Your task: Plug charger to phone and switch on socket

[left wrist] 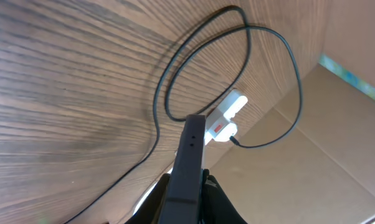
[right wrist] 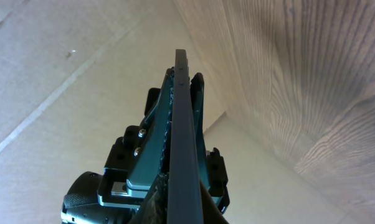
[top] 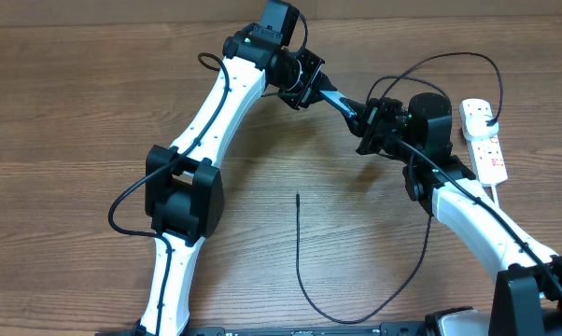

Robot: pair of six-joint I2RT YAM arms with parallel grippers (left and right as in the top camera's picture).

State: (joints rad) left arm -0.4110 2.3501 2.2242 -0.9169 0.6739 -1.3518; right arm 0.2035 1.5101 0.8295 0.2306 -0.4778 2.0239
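The phone [top: 340, 100] is held edge-on above the table between both grippers, so only its dark edge shows in the wrist views. My left gripper [top: 309, 87] is shut on its left end and my right gripper [top: 371, 119] is shut on its right end. The left wrist view shows the phone edge [left wrist: 190, 149] between the left fingers [left wrist: 187, 190]. The right wrist view shows it [right wrist: 184, 124] between the right fingers [right wrist: 182, 196]. The charger cable [top: 298, 252] lies loose on the table, its small tip near the middle, and loops up to the white socket [top: 484, 140] at the far right. The socket also shows in the left wrist view [left wrist: 227, 115].
The wooden table [top: 76, 112] carries the cable's long loop near the front edge. A beige tiled floor shows beyond the table. The socket's white cord [top: 501, 201] runs down past my right arm.
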